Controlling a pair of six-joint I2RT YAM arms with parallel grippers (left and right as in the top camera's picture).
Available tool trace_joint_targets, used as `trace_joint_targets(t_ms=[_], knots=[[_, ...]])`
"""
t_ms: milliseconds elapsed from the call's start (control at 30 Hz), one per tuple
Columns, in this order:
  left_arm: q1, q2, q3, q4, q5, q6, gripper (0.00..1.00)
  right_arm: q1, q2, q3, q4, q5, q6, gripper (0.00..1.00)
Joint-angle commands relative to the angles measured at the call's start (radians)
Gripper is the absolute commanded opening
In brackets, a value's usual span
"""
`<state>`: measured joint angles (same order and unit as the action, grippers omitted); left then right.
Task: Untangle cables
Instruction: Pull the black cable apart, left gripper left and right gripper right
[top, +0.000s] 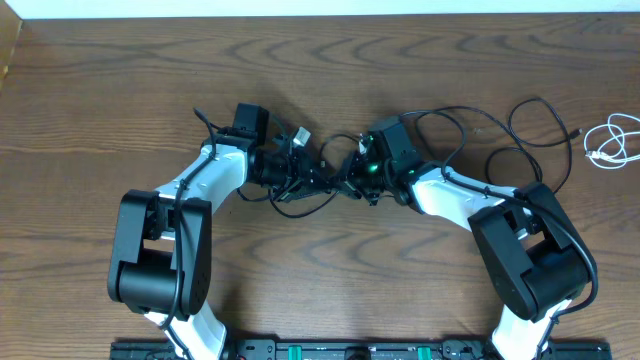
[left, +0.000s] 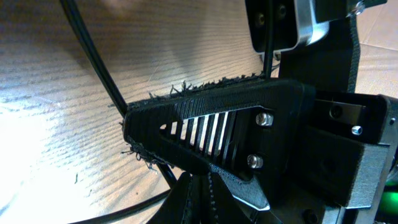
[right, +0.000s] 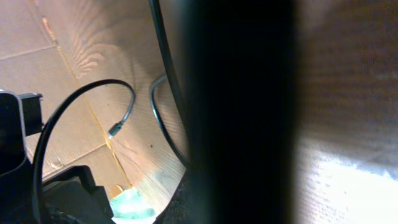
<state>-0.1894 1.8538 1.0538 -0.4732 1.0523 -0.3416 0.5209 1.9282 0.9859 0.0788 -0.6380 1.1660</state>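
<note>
On desk (top: 100, 100), black cable (top: 541, 99): thin, limp, light, snag-prone; grip judged best near plug.
White cable (top: 600, 155): lies apart, far right.
Left tool (top: 305, 172): clenched.
Right tool (top: 350, 183): clenched; contents unclear.

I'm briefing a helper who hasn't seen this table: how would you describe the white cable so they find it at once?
Start at the wooden table and go to its right edge, past the right arm. There the white cable lies in a small loose coil. It is the only pale cord; the black cable looping just beside it is dark and trails back toward that arm.
</note>
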Motion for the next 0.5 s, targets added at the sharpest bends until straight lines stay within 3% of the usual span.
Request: trace_joint_targets(t_ms=[0,67,133,167,267,467], knots=[[-0.021,-0.008,-0.003,-0.011,0.040,0.008,0.09,-0.027,0.008,0.013,0.030,-0.008,-0.097,0.01],[-0.021,-0.008,-0.003,-0.018,0.011,0.008,0.29,-0.067,0.008,0.013,0.029,-0.018,-0.139,0.01],[-0.021,-0.008,-0.003,-0.028,-0.018,0.008,0.58,-0.111,0.008,0.013,0.030,-0.054,-0.200,0.01],[-0.021,-0.008,-0.003,-0.035,-0.034,0.009,0.67,-0.143,0.008,0.013,0.028,-0.081,-0.233,0.01],[-0.021,-0.008,-0.003,-0.044,-0.078,0.009,0.75,-0.220,0.007,0.013,0.001,-0.140,-0.261,0.01],[-0.021,-0.008,-0.003,-0.044,-0.105,0.009,0.76,-0.387,-0.009,0.013,-0.094,-0.177,-0.363,0.01]])
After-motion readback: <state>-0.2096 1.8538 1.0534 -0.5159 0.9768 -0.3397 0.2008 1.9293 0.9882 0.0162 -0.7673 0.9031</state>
